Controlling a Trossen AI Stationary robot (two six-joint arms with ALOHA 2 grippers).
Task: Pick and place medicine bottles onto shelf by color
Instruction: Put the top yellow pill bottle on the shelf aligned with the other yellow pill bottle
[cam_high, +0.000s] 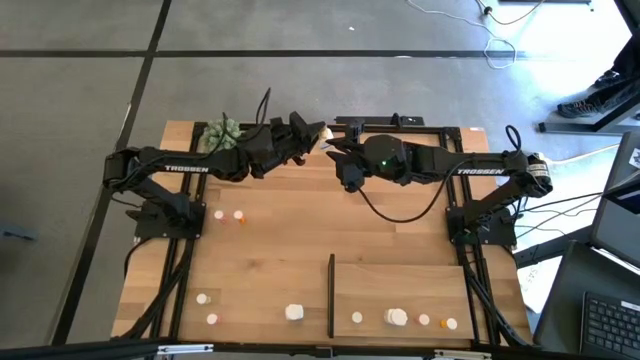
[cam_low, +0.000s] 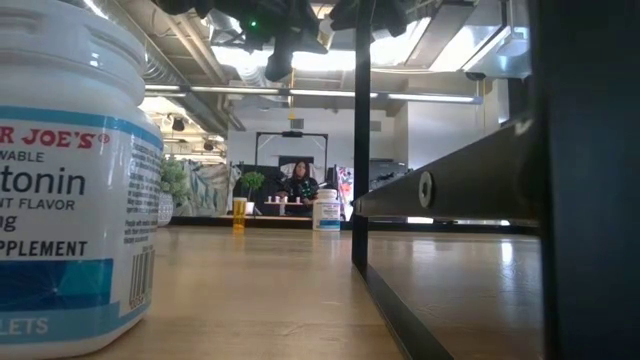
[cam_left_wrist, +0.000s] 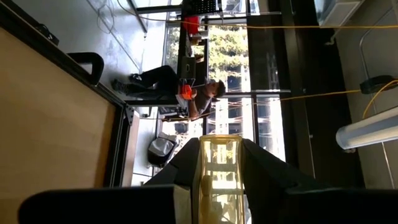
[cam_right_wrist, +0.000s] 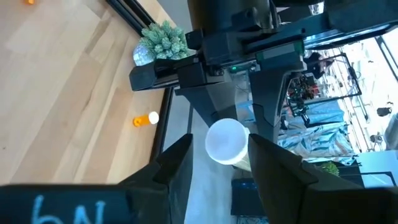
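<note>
Both arms meet high over the table's far middle. My left gripper (cam_high: 312, 133) is shut on a yellow-orange see-through medicine bottle (cam_left_wrist: 217, 171) with a white cap (cam_right_wrist: 226, 142). My right gripper (cam_right_wrist: 219, 163) faces it, open, one finger on either side of that cap, and a gap shows beside one finger. The shelf (cam_high: 400, 285), a pale wood panel with a black strip (cam_high: 331, 295), lies at the near right. Several small bottles stand on it, among them a chunky white one (cam_high: 397, 317) and an orange one (cam_high: 450, 323). My left gripper pinches the bottle's see-through body (cam_left_wrist: 217, 186) between its two fingers, which point level. The bottle is lifted well clear of the table, its white cap end (cam_right_wrist: 226, 142) turned toward my right gripper.
A white (cam_high: 219, 214) and an orange bottle (cam_high: 240, 215) stand at the left middle. More white bottles (cam_high: 203, 298) and a chunky one (cam_high: 294, 313) stand near the front edge. A green plant ball (cam_high: 222, 133) sits far left. A person sits in the room beyond.
</note>
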